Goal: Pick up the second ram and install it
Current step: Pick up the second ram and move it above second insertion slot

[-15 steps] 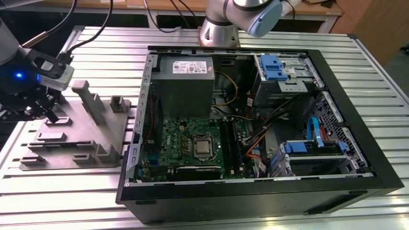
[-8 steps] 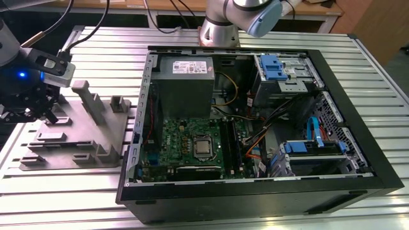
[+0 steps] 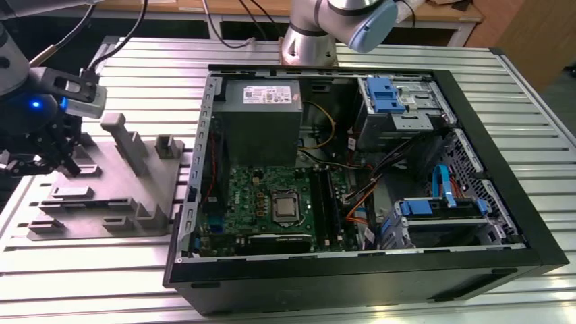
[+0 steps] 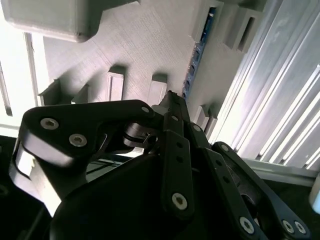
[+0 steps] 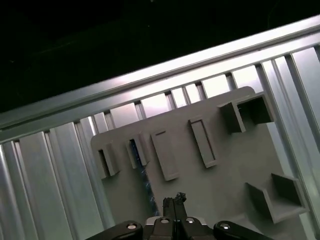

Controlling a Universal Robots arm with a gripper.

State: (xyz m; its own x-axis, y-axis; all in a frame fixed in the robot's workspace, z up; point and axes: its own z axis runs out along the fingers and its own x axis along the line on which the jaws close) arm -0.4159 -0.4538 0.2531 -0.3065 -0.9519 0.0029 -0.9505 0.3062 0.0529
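Even light is cast in the exterior view; the slatted table [image 3: 162, 74] is rendered bright, the computer case [image 3: 360, 273] interior shaded. In the second wrist view, glare is thrown off the table and the gripper [image 4: 170, 100] is underexposed.

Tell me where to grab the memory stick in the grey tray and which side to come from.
Pinch the memory stick across its two flat faces, near the middle of its upper long edge, coming straight down from above the tray. It stands on edge in a narrow slot, so probably only that edge sticks up free.
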